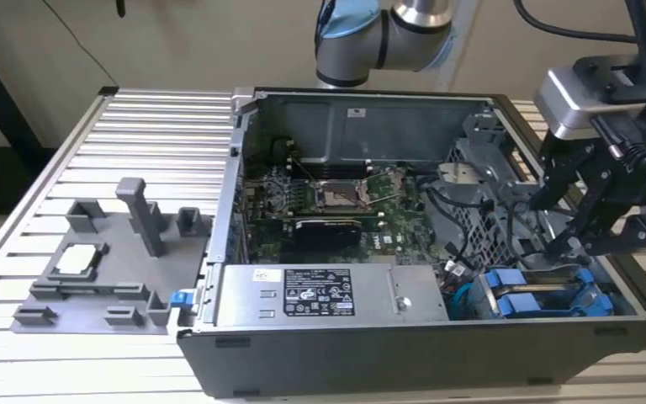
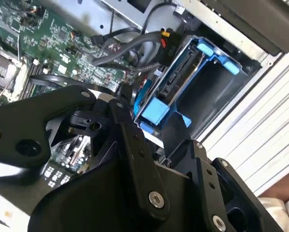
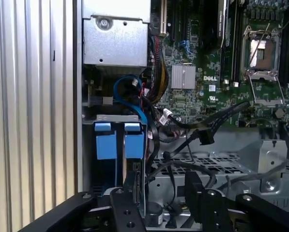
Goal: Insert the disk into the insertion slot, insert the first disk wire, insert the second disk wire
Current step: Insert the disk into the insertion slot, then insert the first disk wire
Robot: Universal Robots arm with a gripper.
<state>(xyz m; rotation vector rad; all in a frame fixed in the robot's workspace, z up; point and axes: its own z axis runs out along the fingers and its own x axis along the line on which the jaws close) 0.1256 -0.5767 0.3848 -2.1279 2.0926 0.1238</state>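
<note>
The tool [image 1: 585, 246], jaws moderately apart and empty, hovers over the blue-framed disk [image 1: 528, 301] at the computer case's [image 1: 335, 358] four o'clock.

Blue-framed disk [image 2: 180, 77] sits in the grey insertion slot [image 2: 209, 96].

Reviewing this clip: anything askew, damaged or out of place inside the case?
Nothing looks damaged or spilled. One loose end: a black cable with a free connector lies by the perforated grey metal panel, apparently unplugged. The two blue plastic carrier tabs sit level.
</note>
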